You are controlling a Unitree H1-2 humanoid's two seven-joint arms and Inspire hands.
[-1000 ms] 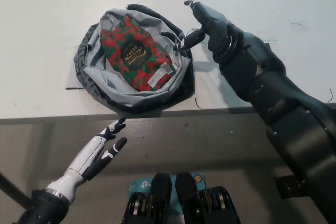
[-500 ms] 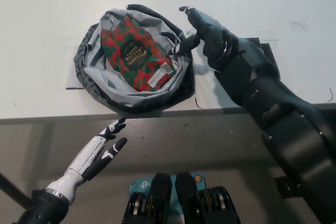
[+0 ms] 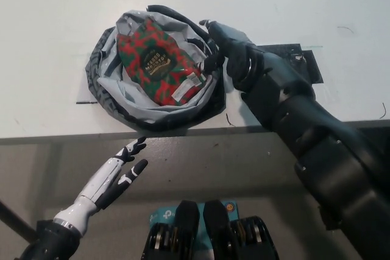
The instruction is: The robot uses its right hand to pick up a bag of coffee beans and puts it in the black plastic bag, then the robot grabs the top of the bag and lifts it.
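Nearest the camera, at about seven o'clock in the head view, the white left hand [image 3: 119, 168] rests below the table edge with its fingers spread and nothing in it, taking no part in the work. From four o'clock the black right arm [image 3: 317, 150] reaches up and inward across the front edge of the white table [image 3: 49, 28]. Its right hand [image 3: 224, 44] sits at the three o'clock side of the black plastic bag [image 3: 97, 86], with fingers open at the crumpled rim; they appear to touch the folded plastic, but they have not closed on it. A little above centre, the bag lies slumped in a loose ring, its grey inner lining turned outward. Lying flat inside it is the bag of coffee beans [image 3: 155, 59], red and green patterned with a dark round label, its long axis running from eleven o'clock to five o'clock. So the first part of the task looks finished: the coffee is in the bag and the right hand has let go of it. What seems left is to gather the top of the plastic bag into a firm hold and lift it, and the bag is not yet raised. Beyond the wrist, toward two o'clock, a dark flat mat [image 3: 304, 59] lies on the table.
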